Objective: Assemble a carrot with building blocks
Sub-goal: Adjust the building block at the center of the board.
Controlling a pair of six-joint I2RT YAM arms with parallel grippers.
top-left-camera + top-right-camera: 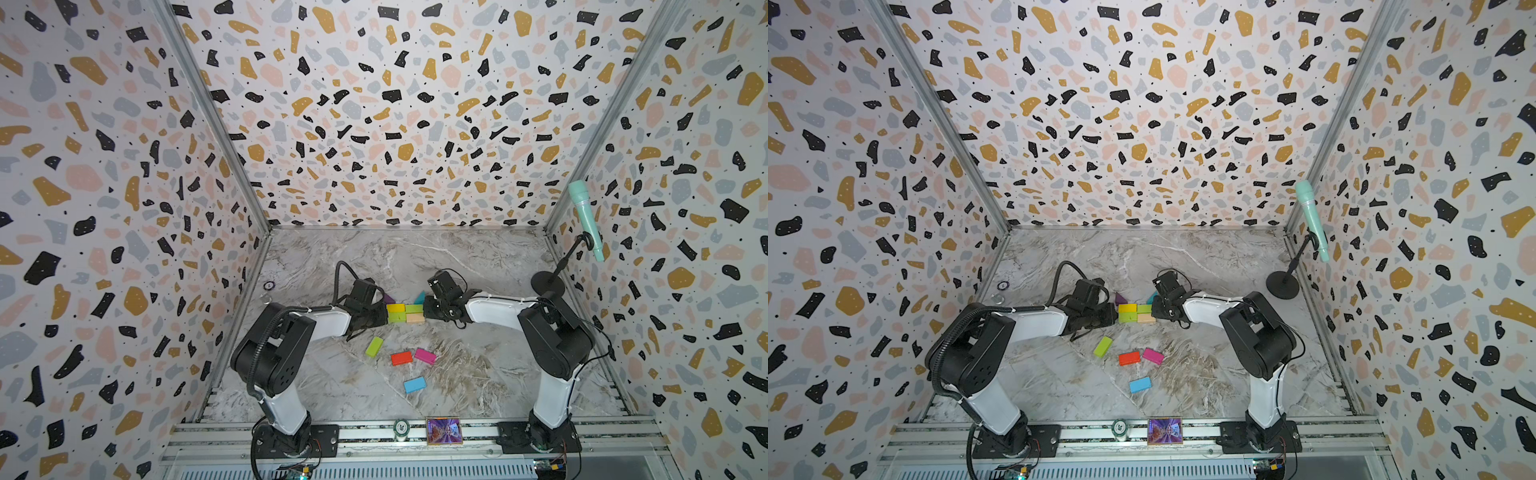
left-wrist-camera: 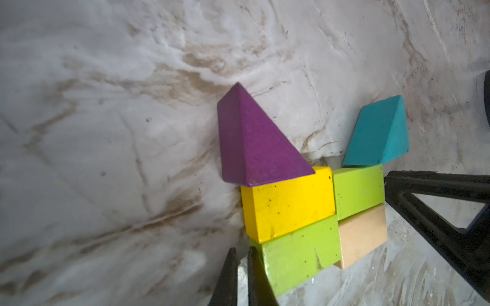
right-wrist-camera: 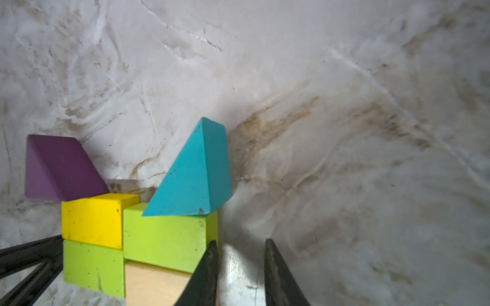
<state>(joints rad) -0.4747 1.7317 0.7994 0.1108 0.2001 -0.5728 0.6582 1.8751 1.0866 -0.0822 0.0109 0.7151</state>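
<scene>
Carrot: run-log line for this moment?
carrot: six blocks placed | loose: lime, red, magenta, blue | left gripper: shut | right gripper: open

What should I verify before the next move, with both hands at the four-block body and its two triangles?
1. In the carrot body, the four blocks touch, no gap seen: ok.
2. The purple triangle and teal triangle touch the body's far edge: ok.
3. The left hand is shut and empty: ok.
4. The right hand is slightly open and empty: ok.
5. Both hands clear of the body: not ok, each sits right at one of its sides.
6. Spares to place, the lime block, red block, magenta block and light blue block, lie flat and uncovered: ok.
</scene>
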